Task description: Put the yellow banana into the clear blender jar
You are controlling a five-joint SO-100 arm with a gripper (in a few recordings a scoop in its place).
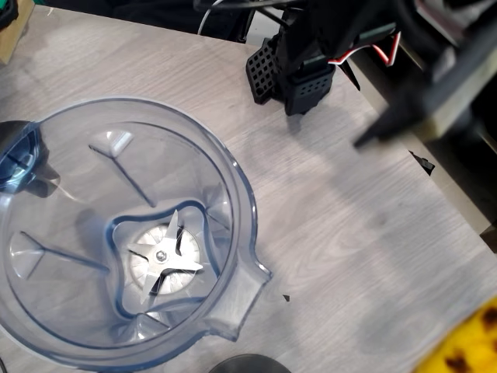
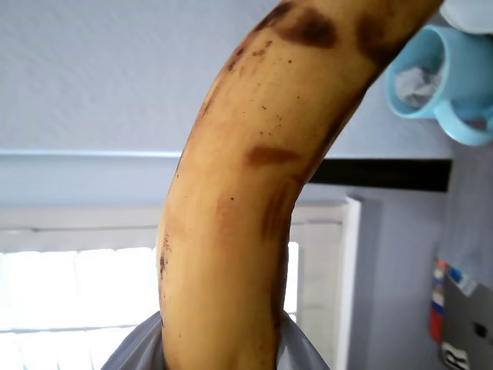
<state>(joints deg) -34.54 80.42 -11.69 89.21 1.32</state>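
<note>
The yellow banana (image 2: 246, 200), spotted brown, fills the middle of the wrist view and rises out of my gripper (image 2: 223, 351), whose grey fingers (image 2: 131, 353) sit against both of its sides. The gripper is shut on it. In the overhead view a blurred yellow end of the banana (image 1: 466, 350) shows at the bottom right corner, well to the right of the clear blender jar (image 1: 237, 190). The jar stands upright at the left with its spout toward the lower right. Its silver blade (image 1: 165, 256) lies bare at the bottom.
The arm's black base (image 1: 299, 74) stands at the table's far edge, and a blurred arm link (image 1: 431, 78) crosses the upper right. A dark blue object (image 1: 17, 155) touches the jar's left rim. The table's right edge (image 1: 458, 202) runs diagonally. A light blue mug (image 2: 439, 85) shows in the wrist view.
</note>
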